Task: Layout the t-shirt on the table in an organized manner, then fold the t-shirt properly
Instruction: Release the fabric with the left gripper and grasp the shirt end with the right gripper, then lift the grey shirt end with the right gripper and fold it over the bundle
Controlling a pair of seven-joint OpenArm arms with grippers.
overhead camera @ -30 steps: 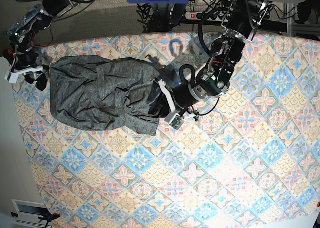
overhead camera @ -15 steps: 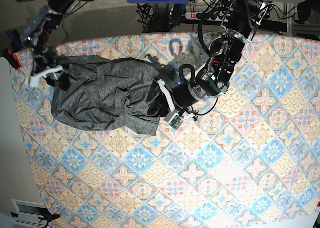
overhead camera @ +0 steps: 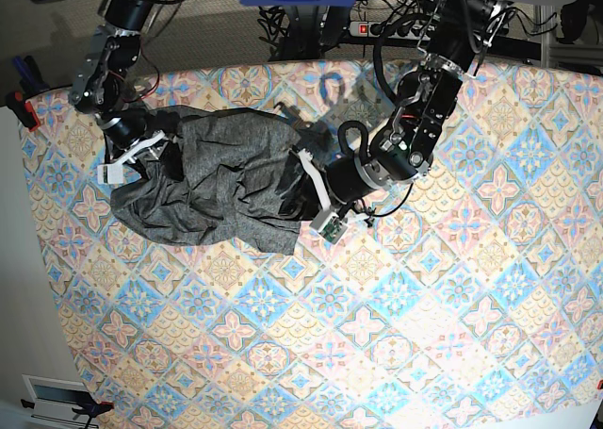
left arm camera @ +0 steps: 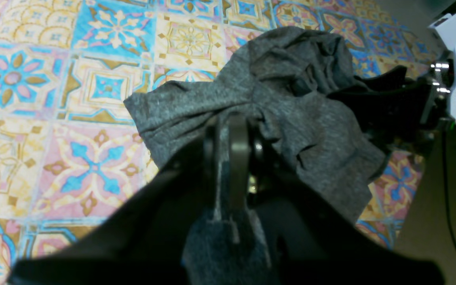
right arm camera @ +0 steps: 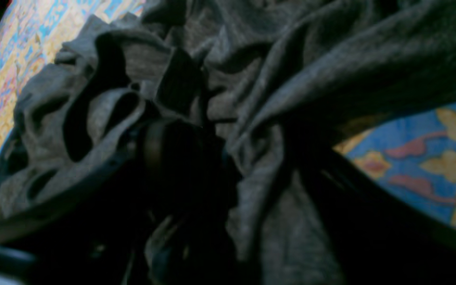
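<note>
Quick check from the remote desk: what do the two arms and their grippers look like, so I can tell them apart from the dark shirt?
Both arms are black, jointed, with silver metal brackets and black cables looped along them. The left gripper has black fingers with white plastic parts at the wrist. The right gripper likewise carries a white plastic piece beside black fingers, with thin red wiring higher up its arm.

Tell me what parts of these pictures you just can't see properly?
- Right wrist view: the right pincer is a dark blur buried in t-shirt folds; open or shut is unclear.
- Left wrist view: the left pincer hides the cloth it pinches.
- Base view: the t-shirt is bunched up, so sleeves and collar can't be found; arms cover its ends.
- Base view: the table is cut off by the picture edges.
</note>
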